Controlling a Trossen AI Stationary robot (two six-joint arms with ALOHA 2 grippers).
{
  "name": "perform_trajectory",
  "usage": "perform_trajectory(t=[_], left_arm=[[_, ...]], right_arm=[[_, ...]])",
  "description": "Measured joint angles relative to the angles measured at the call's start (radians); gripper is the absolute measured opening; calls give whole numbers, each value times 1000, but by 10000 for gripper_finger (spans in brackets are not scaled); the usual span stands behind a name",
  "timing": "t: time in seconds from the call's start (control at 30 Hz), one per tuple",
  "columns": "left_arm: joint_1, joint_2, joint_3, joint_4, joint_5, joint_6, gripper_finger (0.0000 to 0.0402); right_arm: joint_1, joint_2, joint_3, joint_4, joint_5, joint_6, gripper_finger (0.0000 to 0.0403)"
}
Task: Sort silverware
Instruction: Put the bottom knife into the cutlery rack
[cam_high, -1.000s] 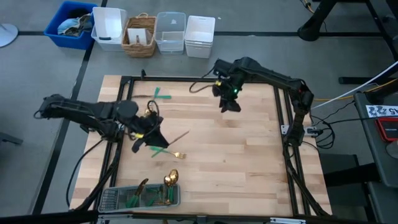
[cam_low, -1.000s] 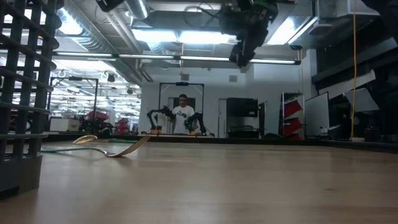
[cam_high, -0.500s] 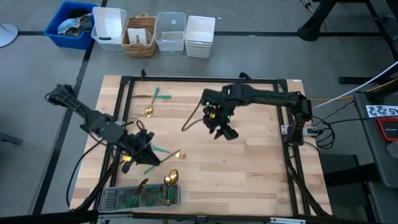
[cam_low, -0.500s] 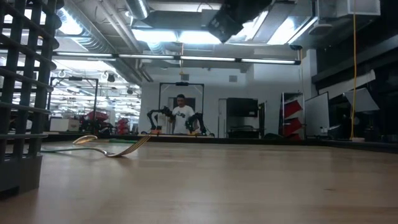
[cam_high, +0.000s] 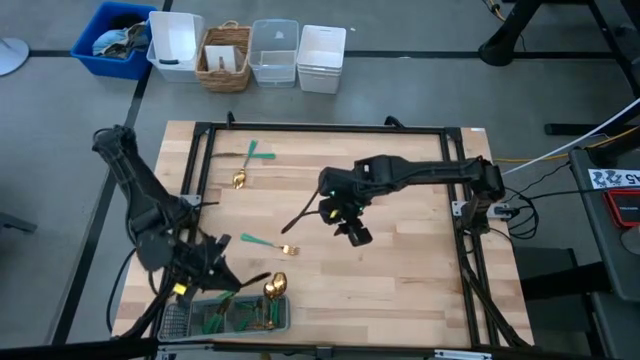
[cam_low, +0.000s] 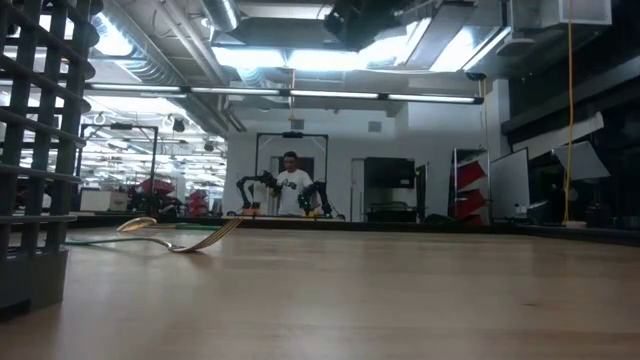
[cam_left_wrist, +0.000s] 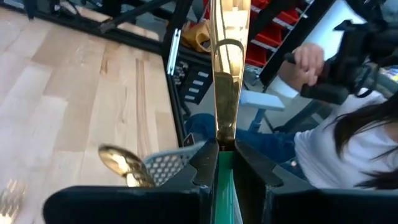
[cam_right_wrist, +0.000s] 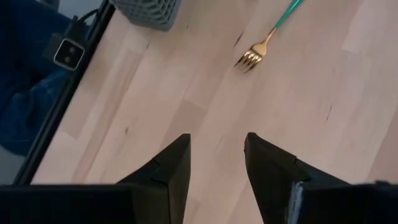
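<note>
The left gripper (cam_left_wrist: 225, 163), clamped on a knife (cam_left_wrist: 227, 81) by its green handle, hangs just beside the tray (cam_high: 178, 322); blade pointing out past its fingertips; right gripper (cam_right_wrist: 214, 165) apart above a fork (cam_right_wrist: 264, 43)

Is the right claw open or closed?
Open. The right gripper shows bare wood between its two fingers and holds nothing; the fork lies farther ahead on the table.

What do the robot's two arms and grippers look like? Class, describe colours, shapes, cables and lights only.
Both arms are black and slim, built of jointed segments, with black cables trailing along them. The left gripper and right gripper each end in two dark, wedge-shaped fingers. A small green light glows near the right wrist. No lettering can be made out on either arm.
</note>
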Motion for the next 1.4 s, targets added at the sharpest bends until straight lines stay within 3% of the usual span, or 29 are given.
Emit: perform_trajectory(t=[0.37,0.7,1.0,1.4], left_arm=[[-198,207,0,22,-280,-196,29],[-364,378,-1,29,-533,-421,29],[-437,423,-1,27,-551,-455,29],[-446,423,-1,22,-488,-450,29]], right_arm=[[84,0,0,23,119,64,150],[144,0,0,45,166,64,150],[147,0,0,62,173,64,150],[146,0,0,67,183,84,150]])
